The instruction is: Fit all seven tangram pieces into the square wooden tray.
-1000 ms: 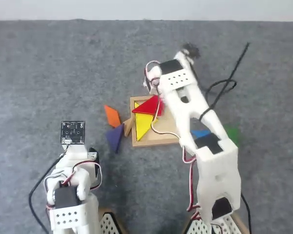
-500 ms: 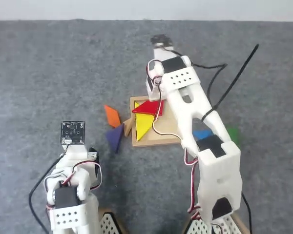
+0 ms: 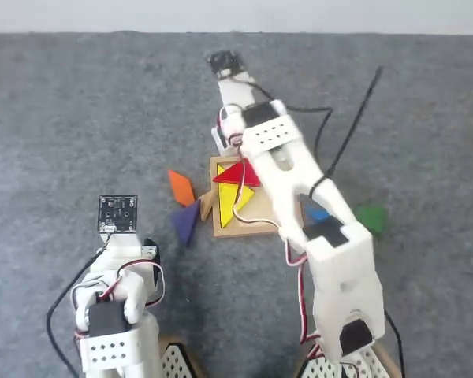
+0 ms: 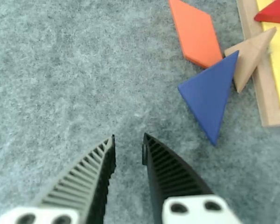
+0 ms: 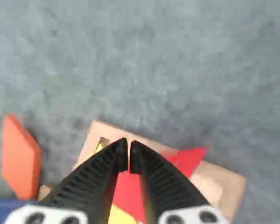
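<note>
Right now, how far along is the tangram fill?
Done: yellow triangle in the wooden tray. In hand: nothing; right gripper shut, empty. Remaining: orange parallelogram, dark blue triangle, tan triangle, light blue piece, green piece outside; red triangle loose across the yellow one.

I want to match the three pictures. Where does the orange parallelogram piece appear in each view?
High view: the orange piece lies on the grey mat, left of the wooden tray and just above the blue triangle.
Left wrist view: the orange piece lies next to the blue triangle, outside the wooden tray.
Right wrist view: the orange piece lies on the mat, beside the wooden tray.
Shared landmark: the wooden tray.
</note>
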Controlling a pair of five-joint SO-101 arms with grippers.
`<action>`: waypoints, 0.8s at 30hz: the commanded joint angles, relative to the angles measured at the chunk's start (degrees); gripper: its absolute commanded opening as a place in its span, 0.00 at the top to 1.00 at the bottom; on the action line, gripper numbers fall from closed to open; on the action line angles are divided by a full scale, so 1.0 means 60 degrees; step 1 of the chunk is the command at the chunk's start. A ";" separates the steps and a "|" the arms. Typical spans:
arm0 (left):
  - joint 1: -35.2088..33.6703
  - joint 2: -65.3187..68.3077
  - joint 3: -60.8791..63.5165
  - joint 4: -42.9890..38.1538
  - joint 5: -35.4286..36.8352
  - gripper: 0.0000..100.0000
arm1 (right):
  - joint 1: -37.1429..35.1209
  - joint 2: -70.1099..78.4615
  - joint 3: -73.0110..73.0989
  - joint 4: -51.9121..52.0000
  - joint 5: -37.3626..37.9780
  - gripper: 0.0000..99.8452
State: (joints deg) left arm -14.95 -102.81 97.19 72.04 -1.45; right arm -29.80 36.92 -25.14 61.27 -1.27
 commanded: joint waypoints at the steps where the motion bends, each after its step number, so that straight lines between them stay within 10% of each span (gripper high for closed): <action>1: -0.0059 -0.0190 -0.0125 0.0029 -0.0015 0.91 | -0.0022 0.0227 -0.0571 -0.0374 -0.0132 0.99; 24: -0.0059 -0.0190 -0.0125 0.0029 -0.0015 0.91 | 0.1414 0.0227 -0.0513 0.0491 -0.0161 0.99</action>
State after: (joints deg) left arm -14.95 -102.81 97.19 72.04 -1.45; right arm -22.59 40.00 -25.14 63.65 -1.54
